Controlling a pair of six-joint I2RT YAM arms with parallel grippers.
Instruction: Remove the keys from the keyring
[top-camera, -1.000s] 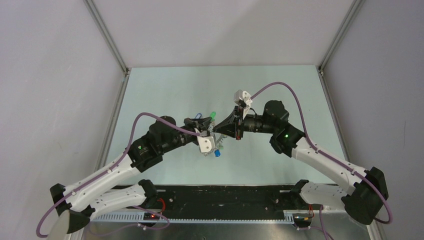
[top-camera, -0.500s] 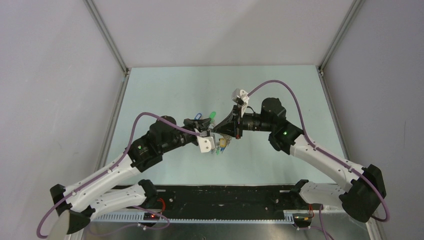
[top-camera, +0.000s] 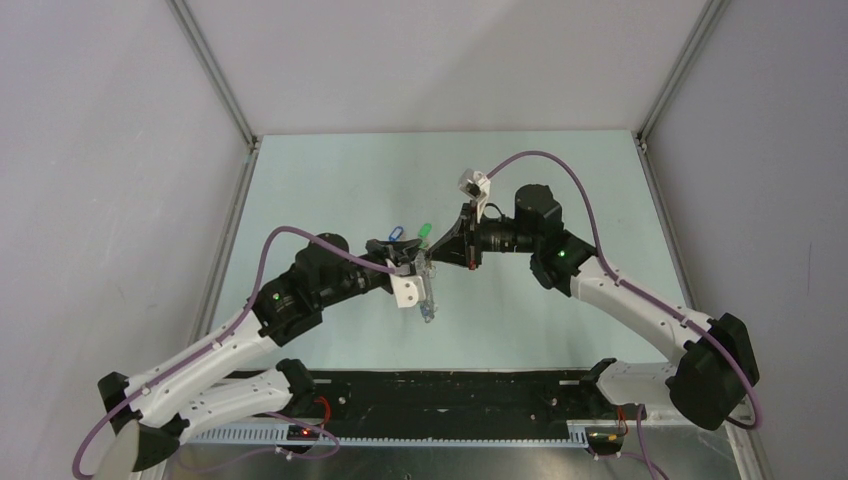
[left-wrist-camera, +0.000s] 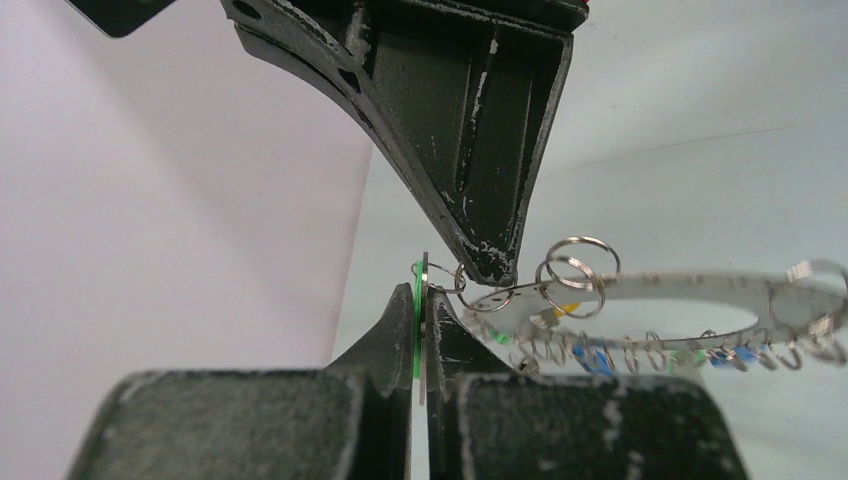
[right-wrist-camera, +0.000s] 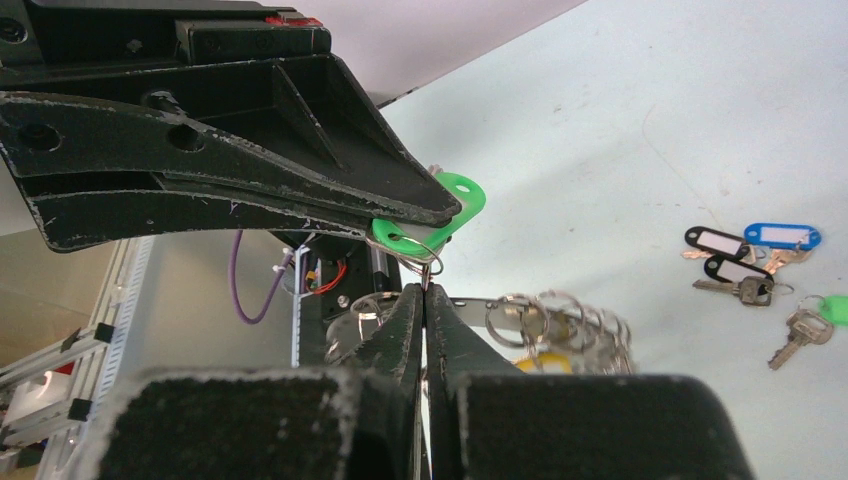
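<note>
Mid-frame in the top view, the left pincer (top-camera: 417, 268), clamped on a green-tagged key (right-wrist-camera: 460, 198), and the right pincer (top-camera: 436, 255), clamped on the keyring (left-wrist-camera: 680, 285), meet tip to tip, with no way between them. Loose keys (top-camera: 408, 233) lie just above the left pincer. Arms bar lower left and lower right. The counter (top-camera: 340, 170) lies open across its upper part. Walls close left, right and back.

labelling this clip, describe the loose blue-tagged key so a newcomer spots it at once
On the pale green table, near its middle, a few loose keys lie clustered. The one meant carries the blue tag; its neighbours' tags are black or green.
</note>
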